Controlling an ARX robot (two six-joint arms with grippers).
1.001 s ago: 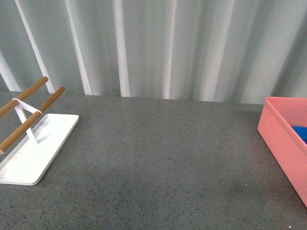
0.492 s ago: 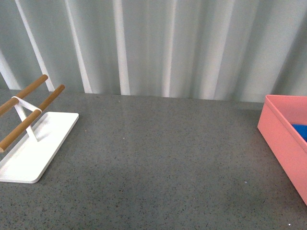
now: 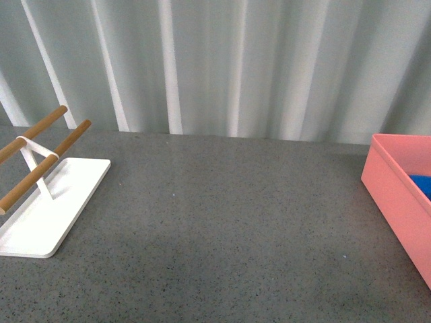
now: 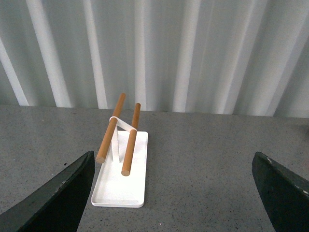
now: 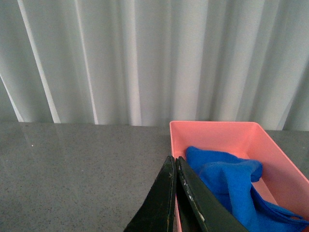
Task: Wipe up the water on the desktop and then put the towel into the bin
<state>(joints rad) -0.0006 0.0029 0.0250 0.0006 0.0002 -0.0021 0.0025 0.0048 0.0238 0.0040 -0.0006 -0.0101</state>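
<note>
1. Two grippers, both mine, neither showing in the front view. My left gripper (image 4: 171,193) has its jaws spread wide w/ nothing between them: one dark finger (image 4: 58,200) at each side of the left wrist view.
2. My right gripper (image 5: 175,193) has its black jaws pressed together, holding nothing; the tips sit at the left wall of the bin in the right wrist view.
3. Salmon-pink rectangular bin w/ straight smooth walls (image 5: 212,128) stands on the dark grey speckled stone-like desktop (image 3: 222,222), at its right edge in the front view, partly cut off by the frame.
4. Bright blue soft microfibre towel (image 5: 231,186) lies crumpled inside the bin, stretching from the far left corner to the near right; the bin floor beside the right wall is bare pink. Front view shows only a sliver of blue over the bin's rim.
5. Flat white tray (image 3: 40,215) w/ two brown wooden rods (image 3: 64,145) on a white stand sits on the left side of the desktop, well apart from the bin.
6. Pale pleated curtain (image 3: 222,67) hangs behind the desktop, across the whole back.
7. Can't tell from these views whether any water lies on the desktop; surface looks evenly grey.
</note>
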